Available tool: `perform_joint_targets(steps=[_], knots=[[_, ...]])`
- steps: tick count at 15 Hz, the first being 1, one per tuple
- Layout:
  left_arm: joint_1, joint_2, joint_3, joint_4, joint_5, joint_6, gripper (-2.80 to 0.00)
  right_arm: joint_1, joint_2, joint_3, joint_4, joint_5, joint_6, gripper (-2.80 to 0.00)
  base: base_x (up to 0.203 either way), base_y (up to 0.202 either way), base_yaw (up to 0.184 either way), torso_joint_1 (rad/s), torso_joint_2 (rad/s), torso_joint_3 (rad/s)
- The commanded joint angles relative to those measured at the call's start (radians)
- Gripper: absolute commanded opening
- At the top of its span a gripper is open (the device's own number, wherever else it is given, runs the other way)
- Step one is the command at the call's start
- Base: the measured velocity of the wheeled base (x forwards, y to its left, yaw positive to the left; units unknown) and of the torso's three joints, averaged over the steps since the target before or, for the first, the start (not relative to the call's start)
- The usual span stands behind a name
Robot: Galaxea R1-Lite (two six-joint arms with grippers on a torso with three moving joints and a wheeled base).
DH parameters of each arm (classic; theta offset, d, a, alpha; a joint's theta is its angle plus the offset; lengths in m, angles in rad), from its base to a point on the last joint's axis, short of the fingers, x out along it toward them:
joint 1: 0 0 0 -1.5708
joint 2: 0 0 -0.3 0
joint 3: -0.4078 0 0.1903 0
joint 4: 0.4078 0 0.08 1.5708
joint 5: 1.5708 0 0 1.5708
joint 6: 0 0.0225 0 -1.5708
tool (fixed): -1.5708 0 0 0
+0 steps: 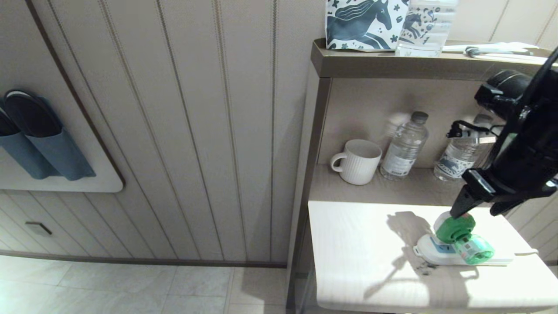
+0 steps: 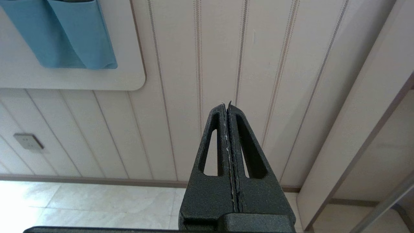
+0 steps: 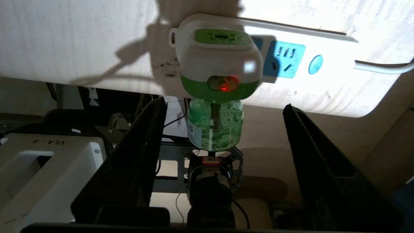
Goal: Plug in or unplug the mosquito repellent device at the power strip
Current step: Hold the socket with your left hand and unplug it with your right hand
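Note:
The mosquito repellent device (image 1: 458, 230) is plugged into the left end of the white power strip (image 1: 432, 252) on the white tabletop (image 1: 357, 253). In the right wrist view the device (image 3: 220, 61) shows a red light, and its green bottle (image 3: 215, 124) reaches past the table edge. Light-blue sockets and a blue button show on the power strip (image 3: 326, 42). My right gripper (image 1: 476, 213) hangs just above and behind the device. This right gripper (image 3: 223, 103) is open, with a finger on each side of the bottle and not touching it. My left gripper (image 2: 226, 104) is shut and parked off to the side, facing the panelled wall.
A white mug (image 1: 357, 161) and two clear water bottles (image 1: 405, 146) (image 1: 462, 157) stand on the shelf behind the table. A patterned bag (image 1: 366, 22) sits on the top ledge. The strip's white cord (image 3: 385, 67) runs off to the right. Blue slipper pockets (image 1: 39, 139) hang on the wall.

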Motion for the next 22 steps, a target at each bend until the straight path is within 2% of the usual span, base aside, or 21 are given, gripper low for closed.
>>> perform_joint_targets(steps=[1, 10, 14, 16, 22], knots=[[0.0, 0.0, 0.0, -0.001, 0.0, 0.0, -2.8, 0.0, 0.004, 0.049, 0.004, 0.001, 0.0, 0.0, 0.0, 0.0, 0.0, 0.0, 0.0, 0.0], [0.0, 0.0, 0.0, -0.001, 0.0, 0.0, -2.8, 0.0, 0.055, 0.196, -0.158, 0.007, 0.002, 0.0, 0.0, 0.0, 0.0, 0.0, 0.0, 0.0], [0.0, 0.0, 0.0, -0.001, 0.0, 0.0, -2.8, 0.01, 0.05, 0.238, -0.168, 0.01, 0.008, 0.0, 0.0, 0.0, 0.0, 0.0, 0.0, 0.0], [0.0, 0.0, 0.0, -0.001, 0.0, 0.0, -2.8, 0.01, 0.053, 0.256, -0.216, 0.01, 0.009, 0.0, 0.0, 0.0, 0.0, 0.0, 0.0, 0.0], [0.0, 0.0, 0.0, -0.001, 0.0, 0.0, -2.8, 0.011, 0.068, 0.262, -0.245, 0.012, 0.01, 0.0, 0.0, 0.0, 0.0, 0.0, 0.0, 0.0]])
